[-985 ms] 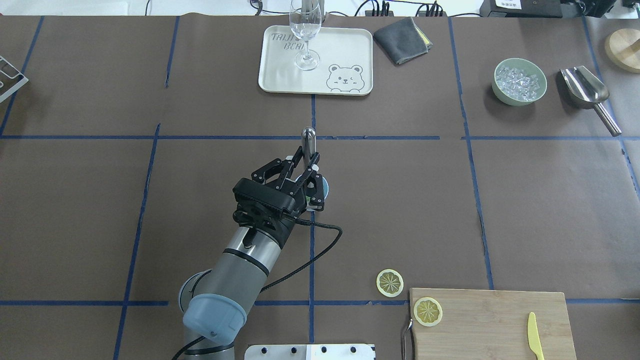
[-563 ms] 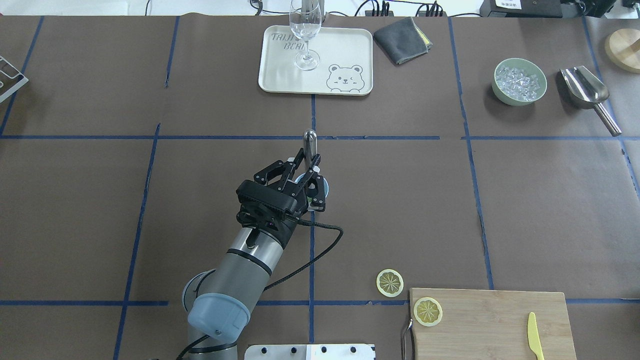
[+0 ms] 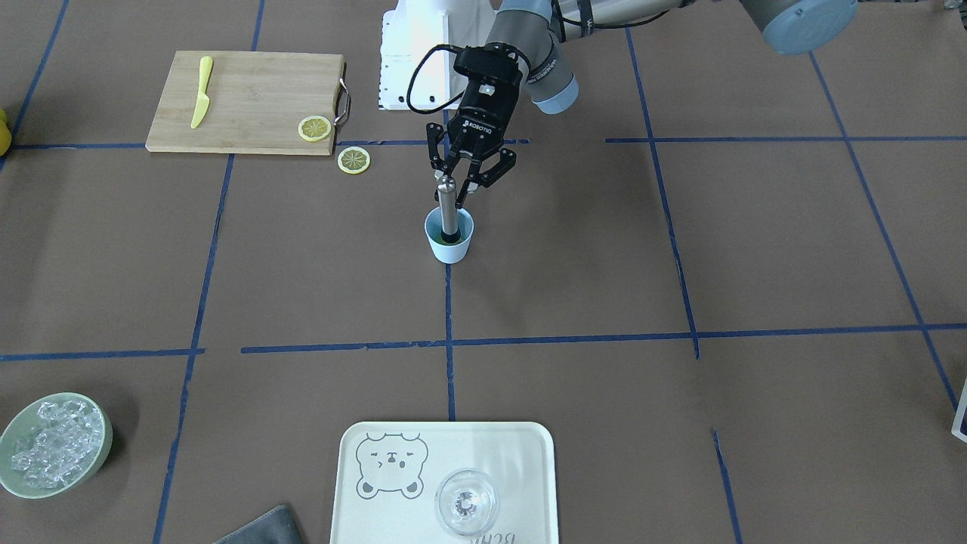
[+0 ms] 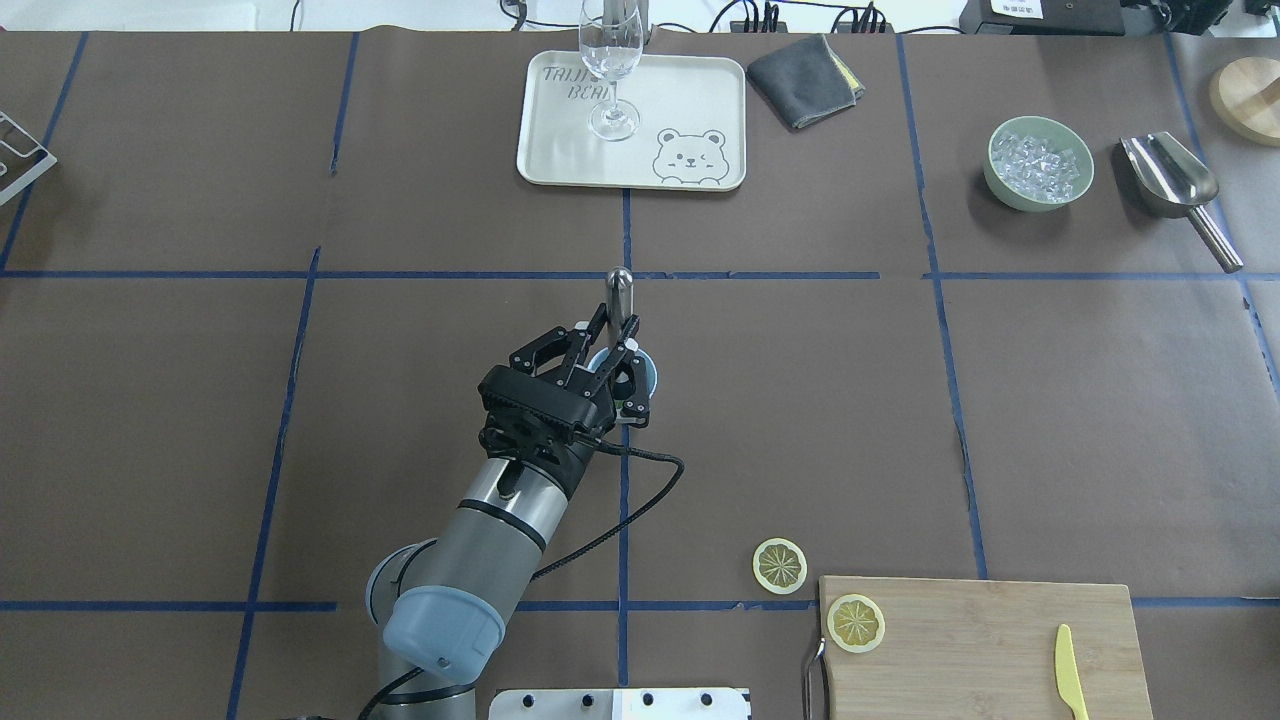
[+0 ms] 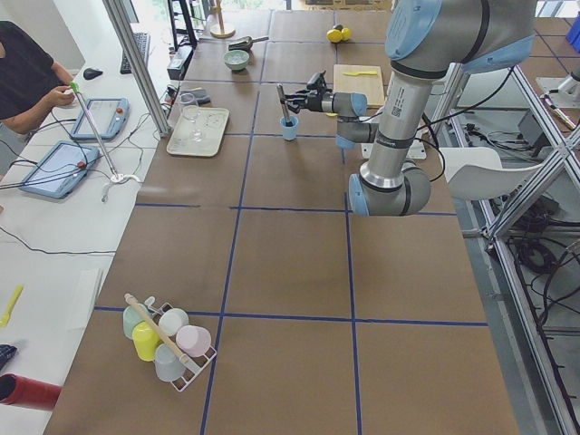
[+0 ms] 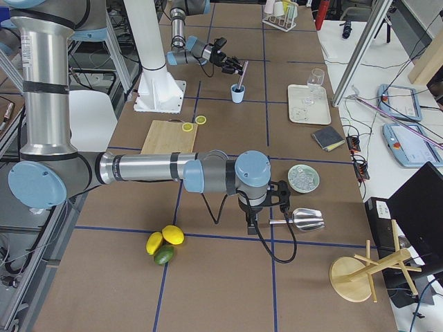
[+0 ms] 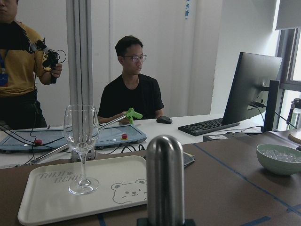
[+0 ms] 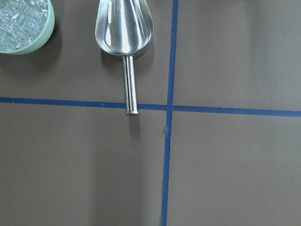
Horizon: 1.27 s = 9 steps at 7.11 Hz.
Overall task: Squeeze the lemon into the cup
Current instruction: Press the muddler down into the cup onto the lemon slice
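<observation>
The light-blue cup (image 3: 451,248) stands at the table's middle, also seen in the overhead view (image 4: 647,376). A steel muddler (image 3: 448,210) stands in it, and something yellow-green shows at its foot inside the cup. My left gripper (image 3: 454,189) is shut on the muddler's upper shaft, just above the cup; the muddler shows in the left wrist view (image 7: 164,181). One lemon slice (image 4: 780,565) lies on the table, another (image 4: 856,622) on the cutting board's corner. My right gripper (image 6: 282,196) hovers by the scoop; it is open.
A cutting board (image 4: 985,650) with a yellow knife (image 4: 1070,672) lies at the near right. A tray (image 4: 690,100) with a wine glass (image 4: 610,70), a grey cloth (image 4: 805,80), a green ice bowl (image 4: 1038,163) and a steel scoop (image 4: 1170,180) line the far side.
My left arm has moved down slightly. The muddler's top has come with it a little, still in the cup.
</observation>
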Each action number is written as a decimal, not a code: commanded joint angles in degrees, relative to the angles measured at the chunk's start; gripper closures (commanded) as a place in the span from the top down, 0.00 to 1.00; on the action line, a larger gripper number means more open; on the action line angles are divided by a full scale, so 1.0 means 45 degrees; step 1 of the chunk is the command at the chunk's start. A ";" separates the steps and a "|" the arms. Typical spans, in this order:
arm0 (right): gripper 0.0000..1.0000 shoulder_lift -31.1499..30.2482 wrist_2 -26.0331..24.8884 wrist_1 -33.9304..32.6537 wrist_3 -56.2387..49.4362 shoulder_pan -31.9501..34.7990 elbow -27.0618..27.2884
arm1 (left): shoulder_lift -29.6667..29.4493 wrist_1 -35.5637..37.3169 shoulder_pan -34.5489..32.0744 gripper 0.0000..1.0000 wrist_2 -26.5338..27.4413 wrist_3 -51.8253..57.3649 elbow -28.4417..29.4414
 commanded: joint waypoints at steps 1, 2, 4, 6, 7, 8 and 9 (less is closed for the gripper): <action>1.00 0.0000 0.0000 0.0000 0.0019 0.0000 0.0001 | -0.0010 -0.0001 0.0000 0.00 0.0000 -0.0197 0.0235; 1.00 0.0000 0.0000 0.0000 0.0000 0.0000 -0.0019 | -0.0029 -0.0001 0.0000 0.00 0.0000 -0.0218 0.0236; 1.00 0.0020 0.0000 0.0000 0.0000 0.0000 0.0000 | -0.0049 -0.0001 0.0000 0.00 0.0000 -0.0218 0.0236; 1.00 0.0020 0.0000 0.0000 0.0000 0.0000 -0.0019 | -0.0068 0.0019 0.0000 0.00 -0.0117 -0.0083 -0.0229; 1.00 0.0020 -0.0019 0.0000 0.0000 0.0000 -0.0019 | -0.0049 0.0019 0.0000 0.00 -0.0194 0.0247 -0.0600; 1.00 0.0039 -0.0020 0.0000 0.0000 0.0000 -0.0019 | -0.0029 0.0038 -0.0019 0.00 -0.0427 0.0521 -0.1010; 1.00 0.0020 0.0000 0.0000 0.0000 0.0000 -0.0019 | -0.0010 0.0038 -0.0019 0.00 -0.0449 0.1027 -0.1594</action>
